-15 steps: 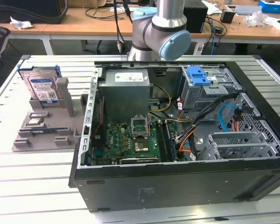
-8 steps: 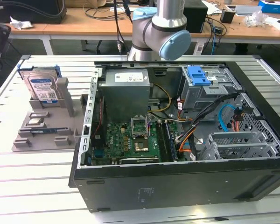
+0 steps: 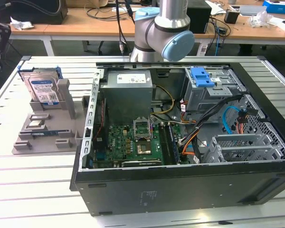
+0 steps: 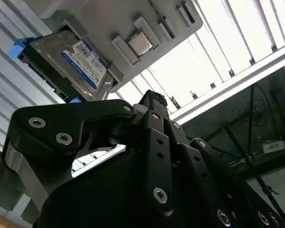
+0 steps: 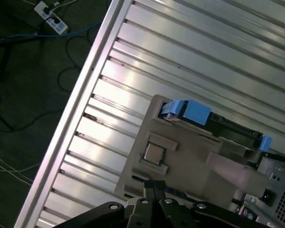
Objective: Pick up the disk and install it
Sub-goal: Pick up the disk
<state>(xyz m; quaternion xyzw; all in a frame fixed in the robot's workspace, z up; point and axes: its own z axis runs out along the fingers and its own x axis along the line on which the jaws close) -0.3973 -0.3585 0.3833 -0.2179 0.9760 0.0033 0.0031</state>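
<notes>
Evidently nothing had been lifted yet: the disk (image 3: 43,89) stood on edge in a grey holding fixture (image 3: 42,135) on the exterior view's left, well apart from the open computer case (image 3: 180,192). I took that upright seating as deliberate, since it leaves the labelled face and the blue frame free for a grasp from above. In the second wrist view the hand (image 4: 152,99) pointed toward the disk without touching it. In the first wrist view the hand looked drawn narrow, with nothing between its tips. A small square processor chip (image 4: 139,42) lay in a shallow pocket of the same fixture, just beside the disk.

The case lay on its side with the panel off, which I judged was meant to give access from above. At its far right corner the drive cage carried a bare blue bracket (image 3: 202,76), and the grey power supply (image 3: 128,92) sat at the far left over the motherboard (image 3: 137,140). The arm (image 3: 164,28) rose at the far side of the case.

The counter (image 3: 33,183) was ribbed aluminium, bright under the lights. Beyond it stood wooden desks (image 3: 85,26) strewn with cables. A power strip (image 5: 52,19) and loose leads lay on the dark floor.
</notes>
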